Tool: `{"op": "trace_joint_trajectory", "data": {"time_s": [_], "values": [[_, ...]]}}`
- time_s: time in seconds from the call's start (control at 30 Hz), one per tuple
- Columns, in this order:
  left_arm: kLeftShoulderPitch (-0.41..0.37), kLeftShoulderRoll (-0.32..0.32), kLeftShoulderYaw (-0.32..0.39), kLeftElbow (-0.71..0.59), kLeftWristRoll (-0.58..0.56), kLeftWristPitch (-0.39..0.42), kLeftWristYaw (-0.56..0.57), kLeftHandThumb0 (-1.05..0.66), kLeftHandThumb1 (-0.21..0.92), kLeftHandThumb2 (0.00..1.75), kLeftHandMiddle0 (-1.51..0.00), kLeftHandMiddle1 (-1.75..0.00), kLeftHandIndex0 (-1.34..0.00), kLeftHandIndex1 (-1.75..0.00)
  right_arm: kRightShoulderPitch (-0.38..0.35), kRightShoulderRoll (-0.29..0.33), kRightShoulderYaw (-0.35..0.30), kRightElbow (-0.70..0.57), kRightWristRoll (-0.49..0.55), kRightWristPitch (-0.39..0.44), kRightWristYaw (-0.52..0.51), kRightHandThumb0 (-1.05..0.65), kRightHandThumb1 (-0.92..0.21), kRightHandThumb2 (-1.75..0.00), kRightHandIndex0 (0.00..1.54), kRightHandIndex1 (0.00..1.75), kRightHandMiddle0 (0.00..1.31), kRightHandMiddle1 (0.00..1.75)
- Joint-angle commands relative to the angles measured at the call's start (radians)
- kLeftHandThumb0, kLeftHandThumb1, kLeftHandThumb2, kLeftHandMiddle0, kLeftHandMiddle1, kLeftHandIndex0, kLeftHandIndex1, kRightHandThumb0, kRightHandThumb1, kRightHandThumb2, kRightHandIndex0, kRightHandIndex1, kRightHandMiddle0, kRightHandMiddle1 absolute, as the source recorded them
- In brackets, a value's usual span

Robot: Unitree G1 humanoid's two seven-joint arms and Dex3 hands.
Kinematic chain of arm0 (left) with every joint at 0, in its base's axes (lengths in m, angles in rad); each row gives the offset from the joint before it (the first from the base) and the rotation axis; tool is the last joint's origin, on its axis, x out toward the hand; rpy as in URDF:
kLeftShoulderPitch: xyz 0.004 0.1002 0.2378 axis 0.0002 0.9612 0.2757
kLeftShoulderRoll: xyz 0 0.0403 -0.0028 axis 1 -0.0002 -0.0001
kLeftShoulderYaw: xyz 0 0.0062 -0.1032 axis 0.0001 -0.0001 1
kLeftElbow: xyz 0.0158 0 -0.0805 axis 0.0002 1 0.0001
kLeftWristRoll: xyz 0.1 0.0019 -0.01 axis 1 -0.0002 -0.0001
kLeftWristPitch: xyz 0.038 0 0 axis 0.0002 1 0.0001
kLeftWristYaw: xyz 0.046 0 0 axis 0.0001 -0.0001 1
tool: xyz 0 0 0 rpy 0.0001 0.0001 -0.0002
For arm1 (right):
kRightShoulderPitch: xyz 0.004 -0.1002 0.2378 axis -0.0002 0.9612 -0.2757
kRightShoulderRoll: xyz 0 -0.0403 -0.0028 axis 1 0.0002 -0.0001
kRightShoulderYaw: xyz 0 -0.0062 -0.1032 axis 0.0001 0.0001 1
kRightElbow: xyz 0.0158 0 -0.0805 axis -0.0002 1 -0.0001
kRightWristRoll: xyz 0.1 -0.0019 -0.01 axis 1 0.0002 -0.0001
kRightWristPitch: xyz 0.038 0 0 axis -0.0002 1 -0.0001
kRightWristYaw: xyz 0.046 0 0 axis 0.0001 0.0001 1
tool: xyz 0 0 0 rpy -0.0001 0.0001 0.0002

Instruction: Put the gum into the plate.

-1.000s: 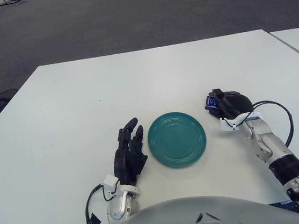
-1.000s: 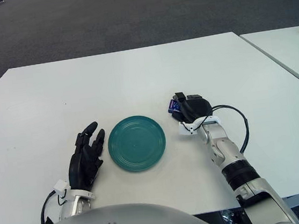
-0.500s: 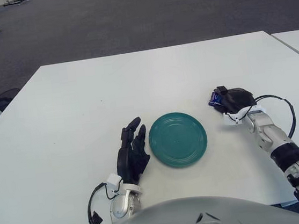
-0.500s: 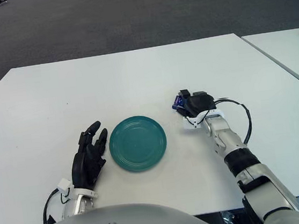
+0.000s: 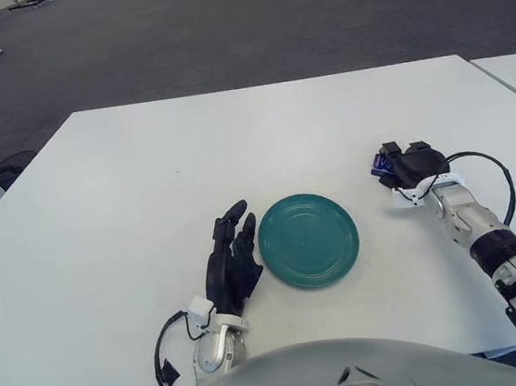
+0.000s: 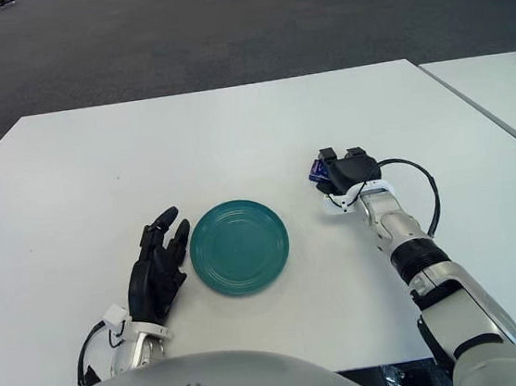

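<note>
So the green plate (image 5: 308, 239) is sitting with nothing in it | right hand (image 5: 411, 166) is gripping the blue gum (image 5: 383, 165), off to its right | left hand (image 5: 232, 269) is lying beside it, fingers loosely spread

no legible text or labels

Bright, even light falls from overhead, and the white table (image 5: 127, 189) shows no harsh glare. Shadows are soft and short: a faint one hugs the near rim of the green plate (image 5: 308, 239), another lies beneath the left hand (image 5: 232, 269). Both views are sharp, with slight bowing toward the edges.
</note>
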Motion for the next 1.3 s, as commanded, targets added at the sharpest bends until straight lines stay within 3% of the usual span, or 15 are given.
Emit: {"op": "trace_joint_trajectory", "data": {"time_s": [0.0, 0.17, 0.37, 0.6, 0.9, 1.1, 1.27], "values": [[-0.018, -0.038, -0.019, 0.005, -0.024, 0.012, -0.004, -0.95, 0.92, 0.92, -0.36, -0.01, -0.01, -0.93, 0.175, -0.016, 0.092, 0.185, -0.007, 0.006, 0.093, -0.66, -0.92, -0.74, 0.49, 1.7, 0.15, 1.51], [-0.014, -0.038, -0.019, 0.004, -0.044, 0.004, -0.013, -0.95, 0.92, 0.93, -0.35, 0.0, 0.0, -0.92, 0.158, -0.013, 0.106, 0.188, -0.003, 0.013, 0.105, -0.6, -0.92, -0.75, 0.65, 1.74, 0.38, 1.7], [-0.013, -0.039, -0.016, 0.008, -0.063, 0.002, -0.013, -0.95, 0.92, 0.91, -0.36, -0.01, 0.0, -0.92, 0.146, 0.006, 0.104, 0.195, 0.012, 0.0, 0.046, -0.52, -0.92, -0.73, 0.78, 1.75, 0.58, 1.74], [-0.014, -0.033, -0.009, 0.007, -0.089, 0.015, -0.018, -0.96, 0.92, 0.9, -0.37, -0.01, -0.01, -0.92, 0.129, 0.038, 0.096, 0.217, 0.048, 0.006, -0.007, -0.48, -0.92, -0.71, 0.81, 1.75, 0.64, 1.75], [-0.015, -0.029, 0.007, 0.0, -0.125, 0.029, -0.016, -0.97, 0.92, 0.88, -0.4, -0.02, -0.04, -0.93, 0.001, 0.073, 0.053, 0.231, 0.124, 0.01, -0.003, -0.48, -0.92, -0.69, 0.81, 1.75, 0.63, 1.75], [-0.017, -0.024, 0.016, 0.002, -0.097, 0.026, 0.008, -0.98, 0.92, 0.88, -0.41, -0.03, -0.07, -0.94, -0.034, 0.051, 0.008, 0.059, 0.174, 0.017, 0.007, -0.47, -0.92, -0.67, 0.82, 1.75, 0.64, 1.75], [-0.019, -0.018, 0.024, 0.006, -0.083, 0.032, 0.015, -0.98, 0.92, 0.9, -0.39, -0.02, -0.07, -0.94, 0.001, 0.013, -0.022, -0.158, 0.187, 0.025, 0.039, -0.47, -0.92, -0.67, 0.85, 1.75, 0.68, 1.75]]}}
